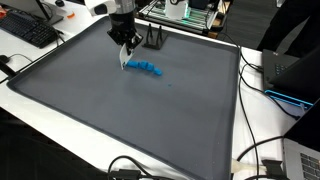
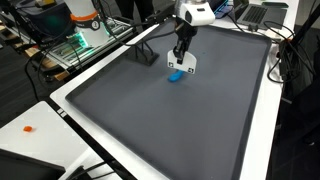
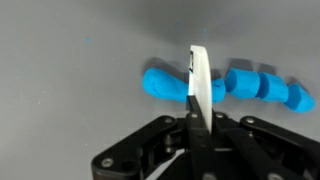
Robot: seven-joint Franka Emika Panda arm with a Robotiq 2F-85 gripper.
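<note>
My gripper (image 3: 198, 120) is shut on a thin white flat piece (image 3: 200, 80) that stands upright between the jaws. It hovers just above a row of separate blue pieces lying on the grey mat. In the wrist view the white piece crosses in front of the blue row near its middle. In both exterior views the gripper (image 1: 125, 52) (image 2: 182, 52) hangs at the far part of the mat with the white piece (image 1: 124, 63) (image 2: 189, 66) right next to the blue pieces (image 1: 148, 69) (image 2: 176, 76). Whether the white piece touches the blue pieces cannot be told.
The large grey mat (image 1: 140, 120) (image 2: 170, 130) with a raised rim covers the table. A small black stand (image 1: 154, 40) sits at the mat's far edge. A keyboard (image 1: 28, 30), cables (image 1: 262, 150) and a laptop (image 1: 290, 80) lie around the mat.
</note>
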